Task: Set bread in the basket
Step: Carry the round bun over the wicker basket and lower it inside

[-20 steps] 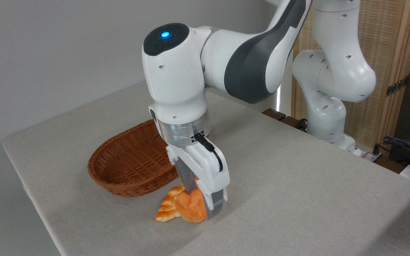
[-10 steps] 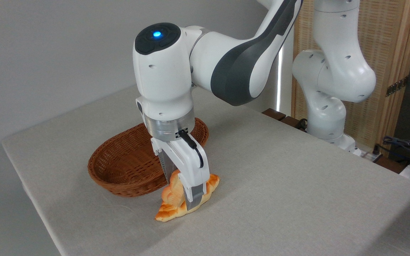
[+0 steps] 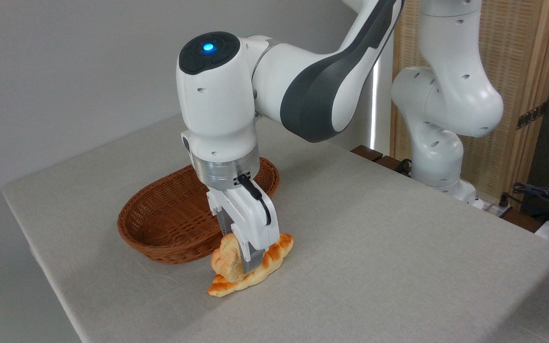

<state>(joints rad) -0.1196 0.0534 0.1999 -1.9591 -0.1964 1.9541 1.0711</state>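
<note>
Claw (image 3: 237, 259): closed on bread (image 3: 227, 262), bun held just above braided loaf (image 3: 255, 272) | Loaf: on desk (image 3: 374, 267), just beside basket (image 3: 169, 219) | Basket: on desk, left of claw | Writing: none legible

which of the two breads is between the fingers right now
The small round bun, held between the gripper fingers. The longer braided loaf lies flat on the table behind and under it, ungripped.
</note>
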